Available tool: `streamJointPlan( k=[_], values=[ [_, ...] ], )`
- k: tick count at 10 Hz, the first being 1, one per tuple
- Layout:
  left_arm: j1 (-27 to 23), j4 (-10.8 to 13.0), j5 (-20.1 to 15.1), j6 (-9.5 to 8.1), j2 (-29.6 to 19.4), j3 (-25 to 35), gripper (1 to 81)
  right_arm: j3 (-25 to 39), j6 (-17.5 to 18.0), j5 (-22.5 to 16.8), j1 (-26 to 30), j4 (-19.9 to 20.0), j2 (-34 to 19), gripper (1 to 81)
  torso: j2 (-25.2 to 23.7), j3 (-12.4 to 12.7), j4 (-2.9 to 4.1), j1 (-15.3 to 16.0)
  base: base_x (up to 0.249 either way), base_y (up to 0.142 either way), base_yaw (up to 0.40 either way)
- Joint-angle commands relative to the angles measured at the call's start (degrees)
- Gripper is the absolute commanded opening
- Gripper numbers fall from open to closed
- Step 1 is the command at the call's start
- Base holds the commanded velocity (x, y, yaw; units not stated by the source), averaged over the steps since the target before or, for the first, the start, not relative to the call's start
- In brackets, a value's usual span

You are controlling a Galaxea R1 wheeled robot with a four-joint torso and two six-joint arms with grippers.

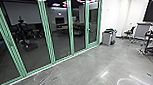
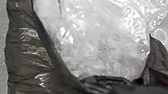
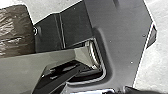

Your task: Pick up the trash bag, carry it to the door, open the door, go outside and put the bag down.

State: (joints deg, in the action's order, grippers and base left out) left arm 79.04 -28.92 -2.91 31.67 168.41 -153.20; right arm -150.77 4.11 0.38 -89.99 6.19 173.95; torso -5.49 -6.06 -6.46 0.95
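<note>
Trash bag: dark, wrinkled, around clear plastic
Glass wall: green-framed
Grey bin: near its far end
Both pincers: apart or together, I cannot tell

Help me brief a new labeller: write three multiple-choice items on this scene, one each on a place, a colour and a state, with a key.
1. Where is the grey bin?
A) Under the wall screen
B) By the white wall, near the far end of the glass wall
C) Behind the glass

2. What colour are the glass wall's frames?
A) Green
B) Red
C) Yellow

3. How is the dark bag in the left wrist view?
A) Knotted shut
B) Folded flat
C) Open, with crumpled clear plastic showing

Key:
1 B: the head view shows it there, on the room's side.
2 A: green uprights stand between the dark panes.
3 C: the bag's dark edge curves around the shiny plastic.
</note>
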Motion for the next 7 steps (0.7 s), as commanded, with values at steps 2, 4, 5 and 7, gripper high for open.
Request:
streamJointPlan(
  k=[2,4,5,7],
  values=[
    [-3.67,0.26,-3.50,0.33,-0.44,-0.08,1.0,0.49,-0.07,-3.72,2.49,-0.22,0.37,81.1,0.00,0.00,0.00,0.00,0.132,0.000,0.000],
    [-3.76,0.26,-3.50,0.32,-0.44,-0.08,1.0,0.49,-0.15,-3.72,2.49,-0.22,0.37,81.1,0.00,0.00,0.00,0.00,0.132,0.000,0.000],
    [-3.67,0.26,-3.41,0.41,-0.44,-0.08,1.0,0.49,-0.15,-3.72,2.57,-0.22,0.37,81.1,0.00,0.00,0.00,0.00,0.132,0.000,0.000],
    [-3.67,0.26,-3.41,0.41,-0.44,-0.08,1.0,0.49,-0.15,-3.72,2.58,-0.22,0.37,81.1,0.00,0.00,0.00,0.00,0.132,-0.066,0.000]
  ],
)
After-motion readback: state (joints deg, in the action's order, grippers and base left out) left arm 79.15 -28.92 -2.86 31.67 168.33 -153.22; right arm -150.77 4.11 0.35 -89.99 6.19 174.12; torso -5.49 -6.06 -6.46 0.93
